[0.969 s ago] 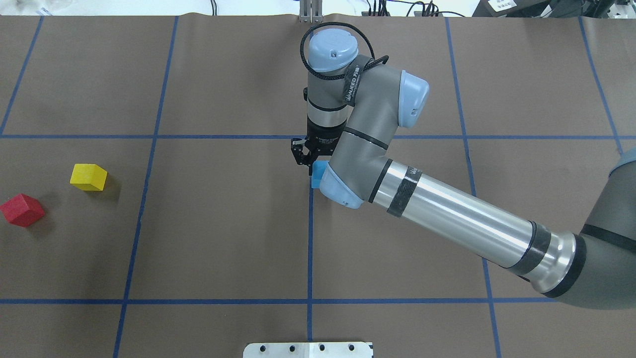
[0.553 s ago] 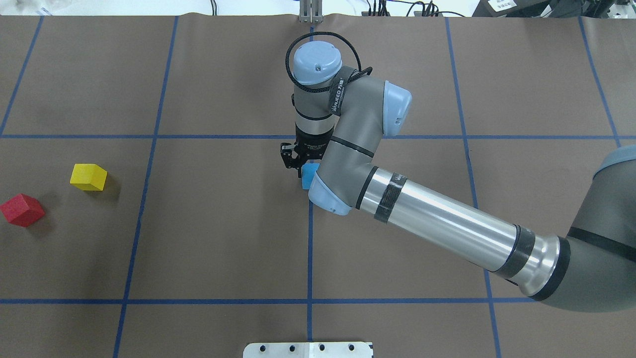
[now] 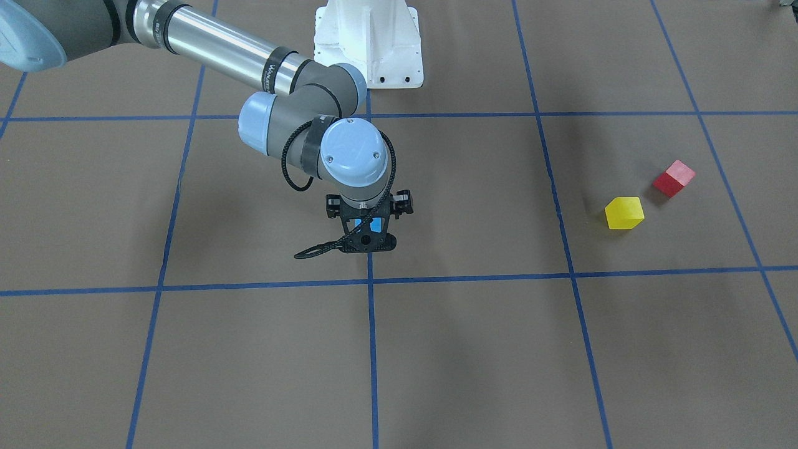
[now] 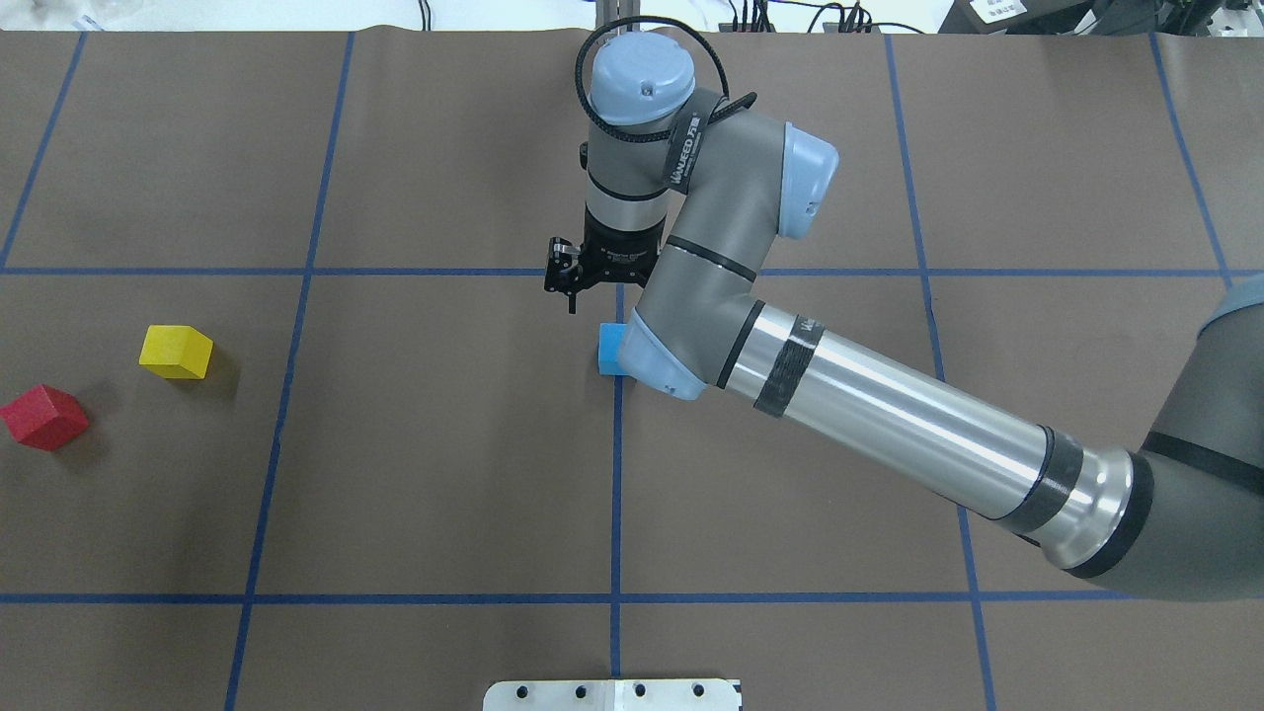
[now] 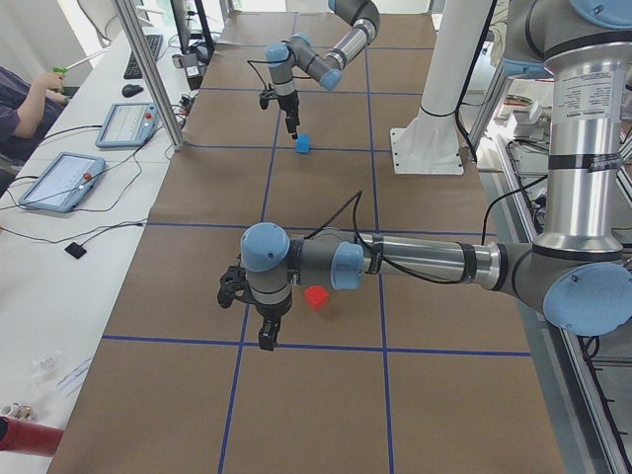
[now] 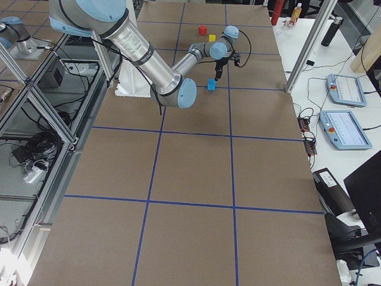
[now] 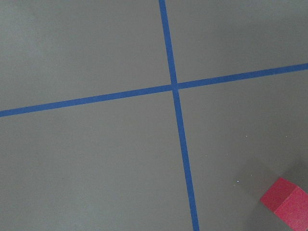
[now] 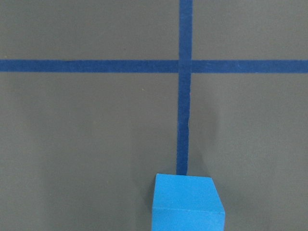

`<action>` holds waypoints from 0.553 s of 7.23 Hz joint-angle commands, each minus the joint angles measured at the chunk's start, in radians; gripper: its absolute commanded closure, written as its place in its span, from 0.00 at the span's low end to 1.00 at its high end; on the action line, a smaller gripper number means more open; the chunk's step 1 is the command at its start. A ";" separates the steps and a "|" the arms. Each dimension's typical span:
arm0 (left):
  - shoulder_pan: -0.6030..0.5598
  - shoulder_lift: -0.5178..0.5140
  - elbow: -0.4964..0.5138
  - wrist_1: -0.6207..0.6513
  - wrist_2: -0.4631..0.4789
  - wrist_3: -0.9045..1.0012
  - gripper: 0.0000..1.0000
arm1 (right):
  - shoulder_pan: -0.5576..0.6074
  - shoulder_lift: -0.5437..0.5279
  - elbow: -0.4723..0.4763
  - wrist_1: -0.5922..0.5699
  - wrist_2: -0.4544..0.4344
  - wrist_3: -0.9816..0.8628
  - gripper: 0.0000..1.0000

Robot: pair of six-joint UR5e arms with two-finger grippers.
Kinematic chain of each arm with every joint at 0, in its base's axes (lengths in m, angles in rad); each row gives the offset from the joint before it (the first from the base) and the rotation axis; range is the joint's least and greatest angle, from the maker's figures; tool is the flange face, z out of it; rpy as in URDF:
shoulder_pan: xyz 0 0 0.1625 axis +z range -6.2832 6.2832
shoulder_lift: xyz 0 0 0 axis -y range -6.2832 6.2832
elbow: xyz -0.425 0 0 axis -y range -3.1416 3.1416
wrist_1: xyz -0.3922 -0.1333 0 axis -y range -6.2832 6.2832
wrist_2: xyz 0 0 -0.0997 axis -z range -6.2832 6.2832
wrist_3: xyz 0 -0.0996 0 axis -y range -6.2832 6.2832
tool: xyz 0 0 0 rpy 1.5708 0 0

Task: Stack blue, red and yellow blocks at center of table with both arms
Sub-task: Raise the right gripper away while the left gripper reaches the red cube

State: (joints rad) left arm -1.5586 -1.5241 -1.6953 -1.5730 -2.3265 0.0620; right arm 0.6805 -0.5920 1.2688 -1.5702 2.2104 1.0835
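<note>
The blue block [image 4: 612, 349] sits on the table on the centre grid line, and also shows low in the right wrist view [image 8: 188, 202]. My right gripper [image 4: 607, 286] hangs above it, open and empty, apart from the block; the blue block [image 3: 376, 223] shows between its spread fingers in the front view. The yellow block [image 4: 176, 352] and red block [image 4: 44, 417] lie at the far left of the table. My left gripper [image 5: 267, 331] hovers beside the red block [image 5: 315, 296]. I cannot tell whether it is open. The red block [image 7: 288, 202] shows in the left wrist view's corner.
The right arm's forearm [image 4: 889, 415] stretches across the table's right half. The brown table [image 4: 444, 474] carries a blue tape grid. The white robot base [image 3: 369, 43] stands at the table's near edge. Tablets [image 5: 59, 181] lie on a side bench.
The right gripper carried the blue block slightly left, let it go on the centre line and rose away from it. The yellow and red blocks have not moved.
</note>
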 commanded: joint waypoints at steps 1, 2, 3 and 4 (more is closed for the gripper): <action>0.092 0.084 -0.007 -0.258 0.002 -0.338 0.00 | 0.133 -0.143 0.247 -0.072 0.045 -0.023 0.00; 0.165 0.163 -0.006 -0.479 0.013 -0.608 0.00 | 0.193 -0.267 0.383 -0.076 0.045 -0.133 0.00; 0.234 0.215 -0.007 -0.605 0.059 -0.824 0.00 | 0.235 -0.328 0.421 -0.076 0.057 -0.169 0.00; 0.294 0.228 -0.006 -0.672 0.106 -0.978 0.00 | 0.272 -0.345 0.423 -0.079 0.061 -0.190 0.00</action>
State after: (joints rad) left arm -1.3462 -1.3362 -1.7019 -2.1155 -2.2743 -0.6805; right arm 0.8981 -0.8829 1.6541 -1.6447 2.2632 0.9367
